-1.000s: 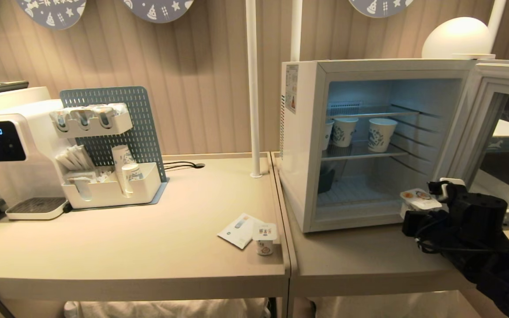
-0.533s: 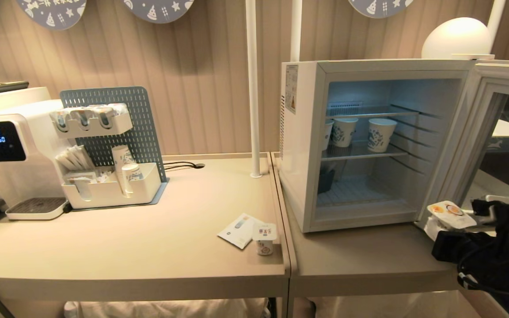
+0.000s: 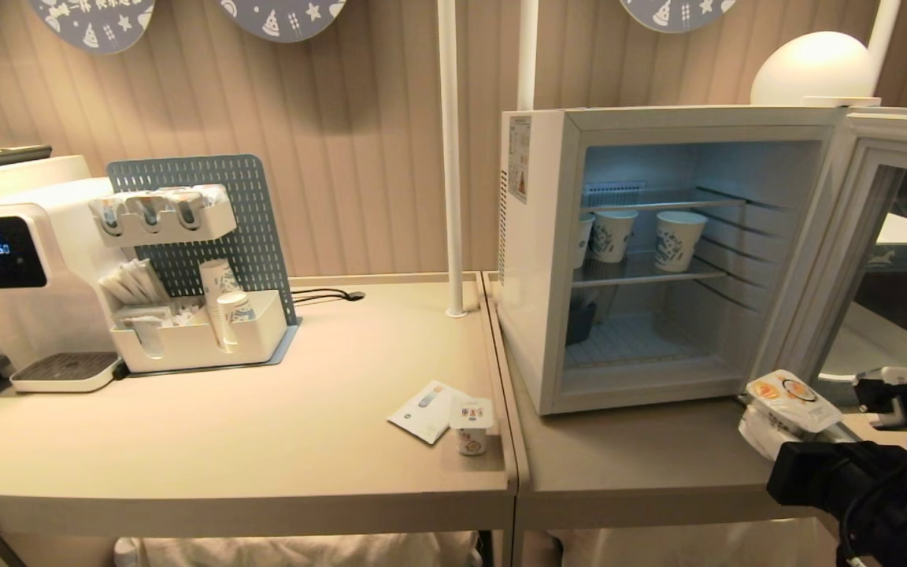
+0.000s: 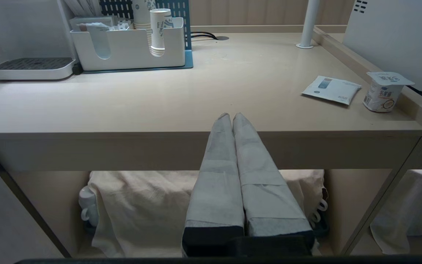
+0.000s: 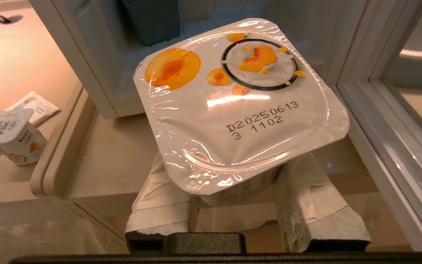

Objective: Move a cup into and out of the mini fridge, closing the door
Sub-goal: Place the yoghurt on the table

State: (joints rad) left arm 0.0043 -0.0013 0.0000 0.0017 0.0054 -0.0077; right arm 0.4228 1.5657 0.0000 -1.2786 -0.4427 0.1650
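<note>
The mini fridge (image 3: 536, 260) stands on the right table, its door (image 3: 855, 236) swung wide open to the right. My right gripper (image 3: 776, 421) is shut on a white yoghurt cup (image 3: 788, 398) with a peach-printed foil lid (image 5: 240, 106). It holds the cup upright over the table, just outside the fridge's lower right corner by the door's inner frame. The wrapped fingers (image 5: 159, 205) press the cup's sides under the lid. A second sealed cup (image 3: 472, 425) stands near the left table's right edge. My left gripper (image 4: 232, 116) is shut and empty, parked below that table's front edge.
Three paper cups (image 3: 678, 240) stand on the fridge's middle wire shelf; a dark box sits low at its left. A flat packet (image 3: 426, 409) lies beside the second cup. A water dispenser (image 3: 20, 276) and a cup organizer (image 3: 194, 331) fill the left table's back. A white pole (image 3: 451, 157) rises between tables.
My right gripper has carried the yoghurt cup from the fridge's lower opening to the right and toward me, out past the door frame. The left arm has not moved.
</note>
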